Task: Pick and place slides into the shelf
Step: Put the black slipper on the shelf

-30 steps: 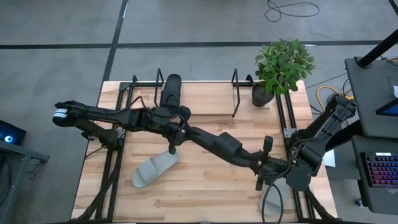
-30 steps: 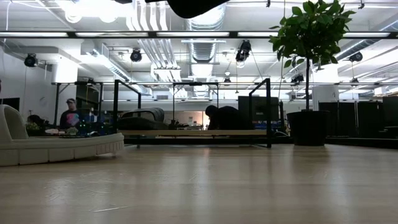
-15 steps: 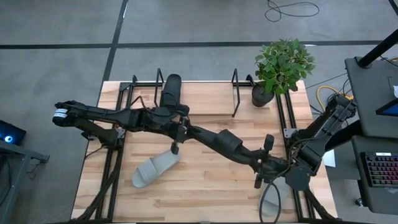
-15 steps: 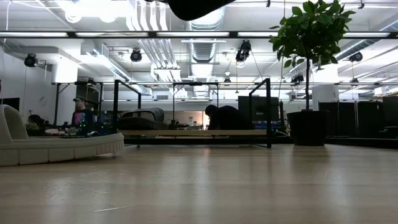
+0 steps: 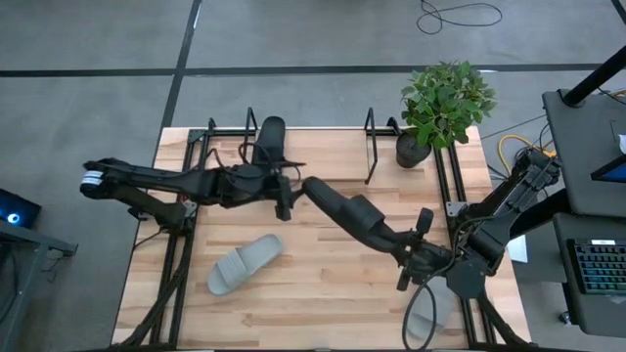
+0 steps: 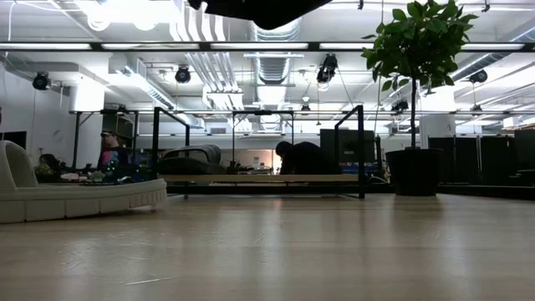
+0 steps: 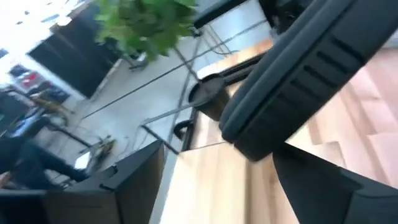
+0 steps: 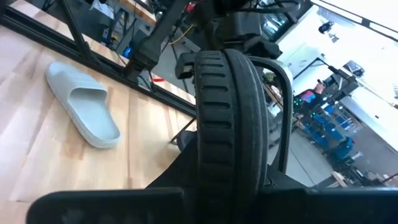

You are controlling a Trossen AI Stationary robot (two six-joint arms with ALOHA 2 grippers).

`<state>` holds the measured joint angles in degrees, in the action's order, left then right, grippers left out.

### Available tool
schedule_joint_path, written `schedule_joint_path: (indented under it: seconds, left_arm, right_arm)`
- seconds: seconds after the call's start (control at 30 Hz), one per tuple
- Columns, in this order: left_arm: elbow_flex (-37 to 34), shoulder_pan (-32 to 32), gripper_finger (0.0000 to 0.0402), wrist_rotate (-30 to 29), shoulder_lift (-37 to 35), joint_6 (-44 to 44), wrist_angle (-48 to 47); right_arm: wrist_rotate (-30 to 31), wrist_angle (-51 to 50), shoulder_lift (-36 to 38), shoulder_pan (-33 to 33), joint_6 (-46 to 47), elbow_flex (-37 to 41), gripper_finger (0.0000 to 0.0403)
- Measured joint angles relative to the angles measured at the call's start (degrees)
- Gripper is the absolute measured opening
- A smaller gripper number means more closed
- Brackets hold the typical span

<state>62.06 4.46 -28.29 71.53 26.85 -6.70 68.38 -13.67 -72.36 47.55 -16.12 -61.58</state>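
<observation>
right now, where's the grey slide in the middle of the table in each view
High: grey slide lies on the bare wood, left of centre, toward the near edge.
Low: at the far left, close to the camera.
Left wrist: not in it.
Right wrist: on the wood; likely the same slide.
Landmark: the plant, also in the low and left wrist views.

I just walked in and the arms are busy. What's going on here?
The right pincer holds a black slide up above the table, its far end toward the shelf. The left pincer is open beside that end. A second black slide sits in the shelf. One light slide lies mid-table, another light slide under the right arm.
</observation>
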Motion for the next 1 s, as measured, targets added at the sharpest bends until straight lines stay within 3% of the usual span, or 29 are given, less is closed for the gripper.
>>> schedule_joint_path:
  seconds: [0.13,0.37,0.7,1.0]
  left_arm:
    - [0.0,0.0,0.0292,-1.4,-2.9,-5.7,-2.1]
    - [-3.3,1.2,0.0292,-1.4,-9.8,-27.3,-2.1]
    - [-18.5,4.7,0.0292,-2.0,-16.4,-29.5,13.2]
    - [-22.8,5.3,0.0292,-2.7,-22.3,-32.4,16.8]
  right_arm:
    - [2.1,-1.3,0.0,-0.4,0.6,0.0,0.0034]
    - [3.2,-4.1,-0.3,-4.4,1.8,0.6,0.0034]
    - [0.9,-3.6,-6.9,-13.3,-0.5,-1.3,0.0034]
    - [4.3,-3.6,-17.9,-18.9,-5.0,-7.2,0.0034]
